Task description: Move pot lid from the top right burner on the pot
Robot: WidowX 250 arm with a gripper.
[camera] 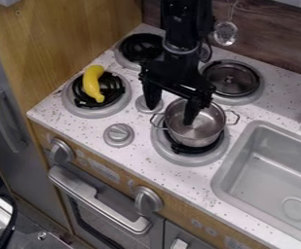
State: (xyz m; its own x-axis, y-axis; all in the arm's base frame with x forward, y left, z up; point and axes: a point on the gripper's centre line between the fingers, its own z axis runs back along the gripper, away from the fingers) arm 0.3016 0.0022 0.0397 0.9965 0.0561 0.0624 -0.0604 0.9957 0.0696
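A toy oven door (91, 211) is nearest, below a wood-toned panel (107, 177) with two knobs and labels too small to read. Above, the speckled white countertop (136, 151) bears two more knobs, one grey sink (247, 187) and four burners. One two-handled metal saucepan (208, 127) sits on the front-right burner; one banana (91, 83) lies front-left. The gripper (171, 115) hangs wide-fingered and empty, one finger over the saucepan. One glass lid (232, 78) rests on the back-right burner.
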